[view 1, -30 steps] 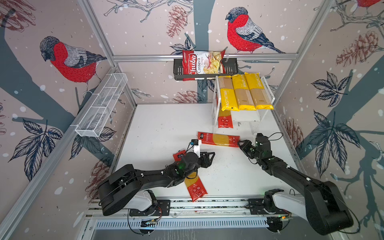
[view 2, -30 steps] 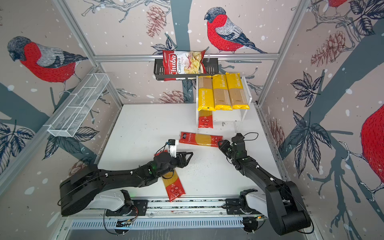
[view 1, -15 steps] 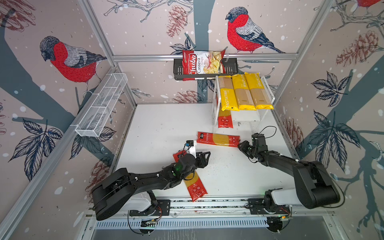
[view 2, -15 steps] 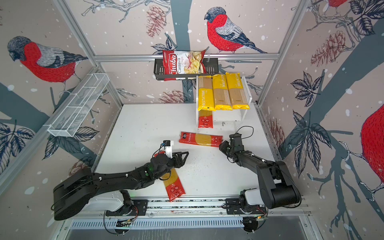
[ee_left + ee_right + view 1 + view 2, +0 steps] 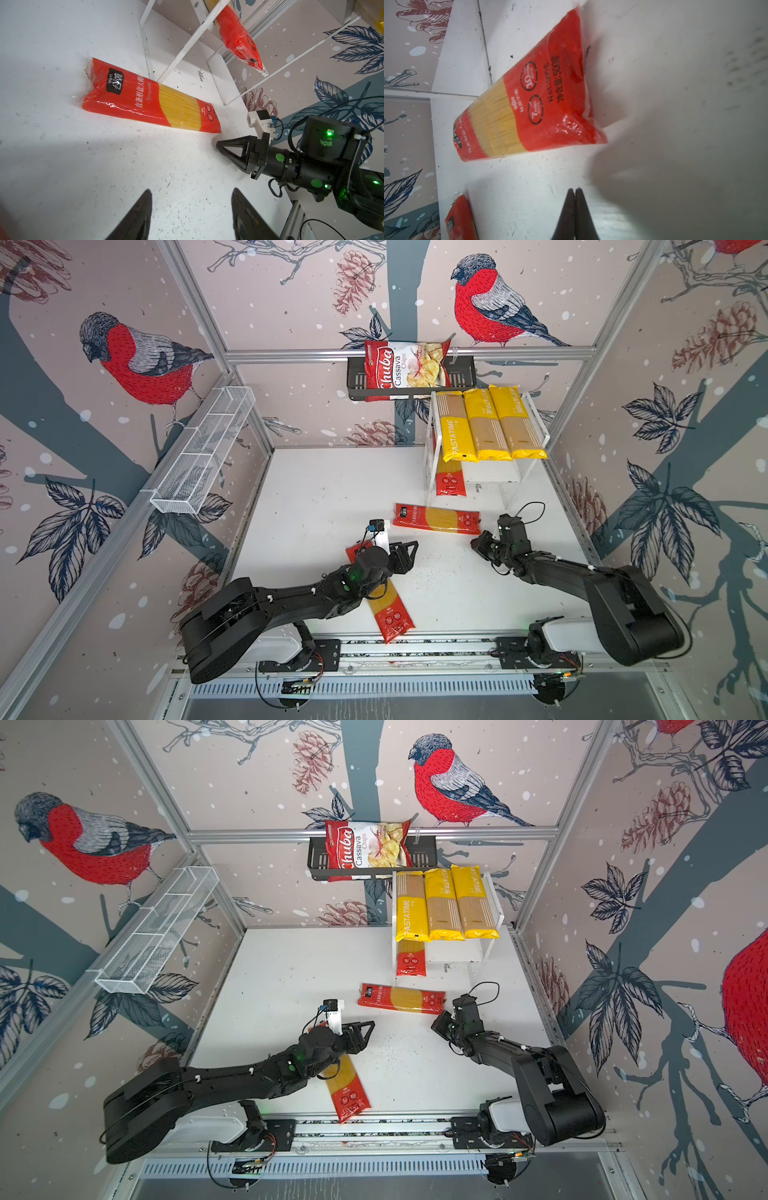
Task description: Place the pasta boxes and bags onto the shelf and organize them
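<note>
**Shut since a sec ago: right gripper (image 5: pixel 474 541), empty, by the mid red pack (image 5: pixel 436 519)**

Its jaws were part open before. Now the tips press together on nothing, low over the table (image 5: pixel 332 489), just off one end of the mid red pack, which lies crosswise at table centre.

The left gripper (image 5: pixel 409 551) has barely shifted. Its jaws are approx half apart and empty, pointing toward the mid red pack. The left arm crosses over the front red pack (image 5: pixel 388 608), which lies angled near the front edge.

The table is white, scuffed and peppered w/ dark specks.

The shelf (image 5: pixel 492 473) stands at back right. 3 yellow packs (image 5: pixel 484 425) lie side by side on the top tier. A 3rd red pack (image 5: pixel 449 479) is on the lower tier, its end sticking out front.

The walls have pinkish paper w/ red-breasted birds, pine cones and dark leaves, on aluminium framing. On the back wall a black basket (image 5: pixel 463 373) holds a chips bag (image 5: pixel 405 366). On the left wall hangs a long white wire basket (image 5: pixel 203 452).
</note>
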Motion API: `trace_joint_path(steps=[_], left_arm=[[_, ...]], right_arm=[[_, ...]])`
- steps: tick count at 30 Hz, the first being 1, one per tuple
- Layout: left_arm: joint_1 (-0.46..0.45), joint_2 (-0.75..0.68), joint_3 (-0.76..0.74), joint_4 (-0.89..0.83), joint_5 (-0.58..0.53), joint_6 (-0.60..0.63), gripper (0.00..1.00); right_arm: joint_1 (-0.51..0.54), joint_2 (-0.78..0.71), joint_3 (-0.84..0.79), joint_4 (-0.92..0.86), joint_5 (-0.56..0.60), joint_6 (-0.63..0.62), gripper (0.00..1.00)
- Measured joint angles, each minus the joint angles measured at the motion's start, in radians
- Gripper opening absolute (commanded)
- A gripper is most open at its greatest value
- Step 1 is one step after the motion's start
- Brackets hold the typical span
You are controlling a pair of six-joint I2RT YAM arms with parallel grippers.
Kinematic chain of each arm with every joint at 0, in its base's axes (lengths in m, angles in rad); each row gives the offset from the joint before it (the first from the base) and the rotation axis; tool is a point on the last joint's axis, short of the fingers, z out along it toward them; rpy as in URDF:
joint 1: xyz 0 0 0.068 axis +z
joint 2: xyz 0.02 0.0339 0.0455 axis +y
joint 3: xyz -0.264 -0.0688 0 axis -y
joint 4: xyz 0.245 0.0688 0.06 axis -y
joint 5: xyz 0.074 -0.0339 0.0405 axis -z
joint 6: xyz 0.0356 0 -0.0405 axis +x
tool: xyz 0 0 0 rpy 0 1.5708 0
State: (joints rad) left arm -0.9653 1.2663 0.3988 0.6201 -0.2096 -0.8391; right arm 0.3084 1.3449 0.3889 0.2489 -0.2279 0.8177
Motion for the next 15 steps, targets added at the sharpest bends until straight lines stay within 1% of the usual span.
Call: trace_joint_path(steps=[2,5,7,8,11,15], left_arm=[[0.0,-0.003,-0.003,0.0,0.0,0.0,0.6],[0.0,-0.001,-0.007,-0.001,0.002,-0.003,0.6],[0.0,0.004,-0.007,0.0,0.004,-0.009,0.6],[0.0,0.008,-0.007,0.0,0.007,-0.019,0.6],[0.0,0.014,-0.007,0.0,0.024,-0.022,0.6],[0.0,0.021,-0.005,0.0,0.026,-0.027,0.6]], right_arm=[[-0.016,-0.014,0.0,-0.007,0.0,-0.002,0.18],[-0.049,-0.01,0.016,-0.042,0.001,-0.008,0.38],[-0.064,0.007,0.035,-0.05,0.001,-0.013,0.47],[-0.069,0.018,0.046,-0.052,0.002,-0.018,0.5],[-0.078,0.054,0.079,-0.054,0.008,-0.029,0.52],[-0.087,0.129,0.122,-0.031,0.012,-0.029,0.51]])
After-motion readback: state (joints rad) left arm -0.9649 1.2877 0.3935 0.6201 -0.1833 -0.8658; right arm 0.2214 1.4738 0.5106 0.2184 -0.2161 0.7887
